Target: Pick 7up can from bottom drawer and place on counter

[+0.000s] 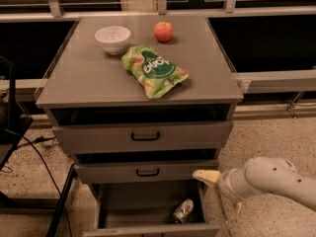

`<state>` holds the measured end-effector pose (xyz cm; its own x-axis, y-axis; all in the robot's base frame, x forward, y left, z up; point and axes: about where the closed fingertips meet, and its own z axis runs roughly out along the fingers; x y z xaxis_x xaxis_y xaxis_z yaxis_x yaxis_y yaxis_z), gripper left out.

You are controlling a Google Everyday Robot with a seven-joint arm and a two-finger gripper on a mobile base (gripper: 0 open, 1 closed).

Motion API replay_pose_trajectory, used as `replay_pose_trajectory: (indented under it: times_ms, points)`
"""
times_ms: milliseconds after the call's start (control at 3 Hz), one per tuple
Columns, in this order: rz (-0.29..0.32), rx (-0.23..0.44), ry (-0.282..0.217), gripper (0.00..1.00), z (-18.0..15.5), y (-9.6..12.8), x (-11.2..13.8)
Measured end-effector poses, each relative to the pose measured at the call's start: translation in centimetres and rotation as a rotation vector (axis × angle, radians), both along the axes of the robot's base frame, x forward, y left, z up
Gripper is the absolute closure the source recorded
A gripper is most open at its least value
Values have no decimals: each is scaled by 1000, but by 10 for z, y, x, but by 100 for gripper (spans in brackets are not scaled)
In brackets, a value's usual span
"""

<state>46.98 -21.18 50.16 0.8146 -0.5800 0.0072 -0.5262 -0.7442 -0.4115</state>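
Camera view: my arm comes in from the lower right, and the gripper [207, 177] sits right of centre in the lower frame, level with the middle drawer's [113, 172] right end and above the bottom drawer's [123, 201] right side. Its grip is parted. The bottom drawer is pulled out, with the 7up can [183, 211] lying tilted in its right front part, apart from the gripper. On the counter [89, 78]: a green snack bag [154, 70], a white bowl [112, 37] and an apple [163, 31].

Grey counter [89, 78], bowl [112, 37], apple [163, 31], snack bag [154, 70]
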Motion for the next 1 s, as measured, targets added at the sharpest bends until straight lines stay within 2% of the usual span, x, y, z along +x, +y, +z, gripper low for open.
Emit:
replay_pose_trajectory:
  times_ms: [667, 1000]
  points:
    - [49, 13, 8, 0, -47, 31, 15]
    - [62, 56, -7, 0, -75, 44, 18]
